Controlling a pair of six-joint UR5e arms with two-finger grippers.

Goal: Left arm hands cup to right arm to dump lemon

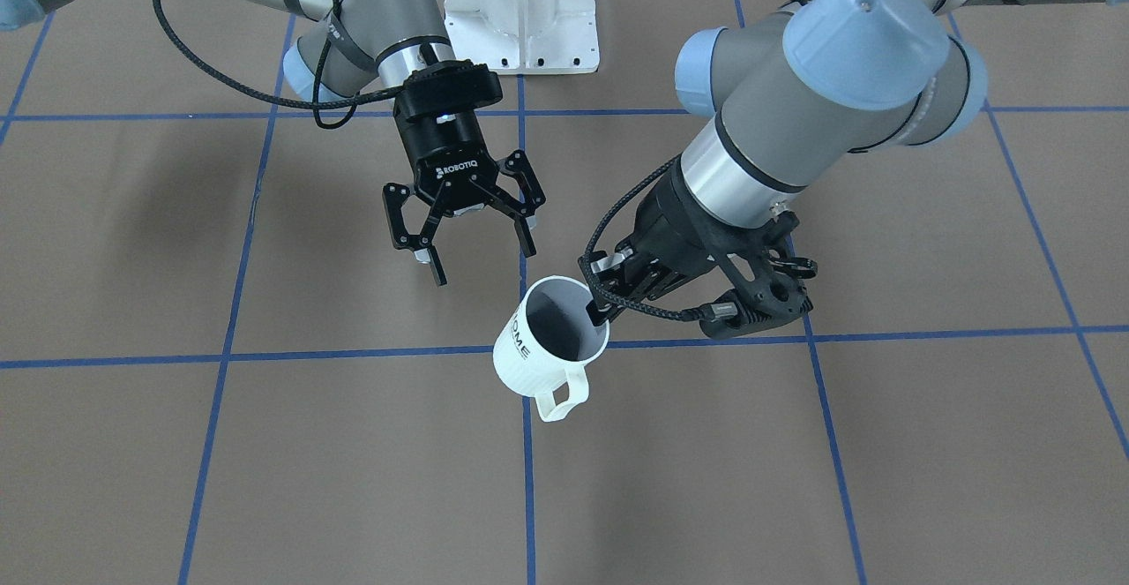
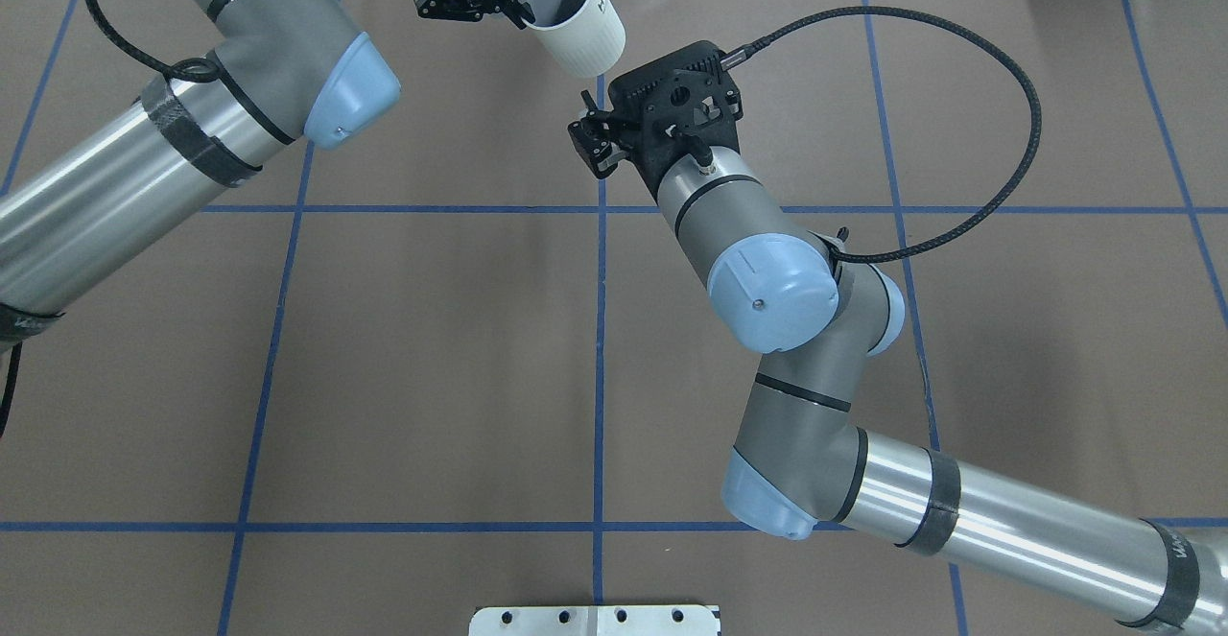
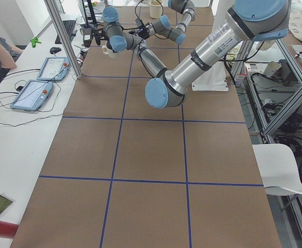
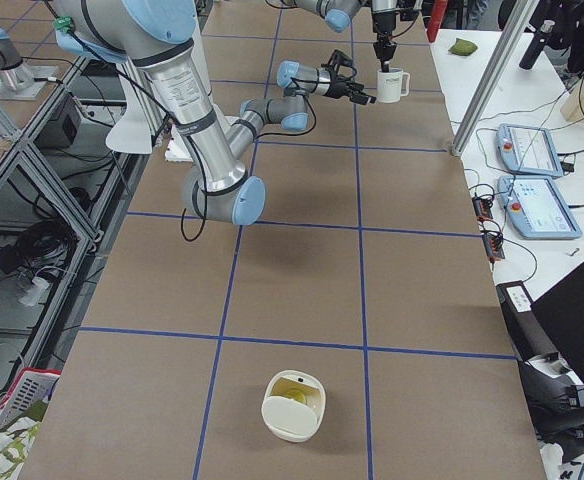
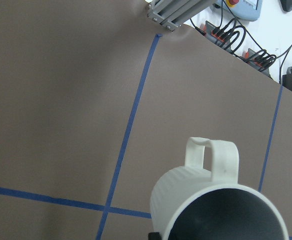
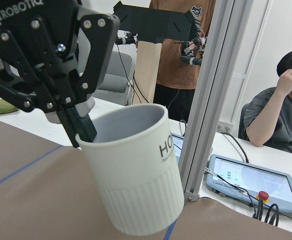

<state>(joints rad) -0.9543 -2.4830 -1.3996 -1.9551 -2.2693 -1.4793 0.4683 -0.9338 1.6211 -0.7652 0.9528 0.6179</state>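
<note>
The white ribbed cup (image 1: 542, 347) lettered "HOME" hangs tilted above the table, handle toward the operators' side. My left gripper (image 1: 598, 310), with the holed bracket on its wrist, is shut on the cup's rim, one finger inside and one outside. It shows the same way in the right wrist view (image 6: 85, 134), holding the cup (image 6: 136, 170). My right gripper (image 1: 481, 263), lettered ROBOTIQ, is open and empty, a short way from the cup's mouth. The cup's inside (image 5: 226, 215) looks grey. No lemon shows in it.
Brown table cover with blue tape grid lines (image 1: 529, 479). A white mount plate (image 1: 520, 11) sits at the robot's base. A cream container (image 4: 292, 405) with something yellowish inside stands at the table's right end. A metal post (image 6: 206, 100), tablets and operators are beyond the far edge.
</note>
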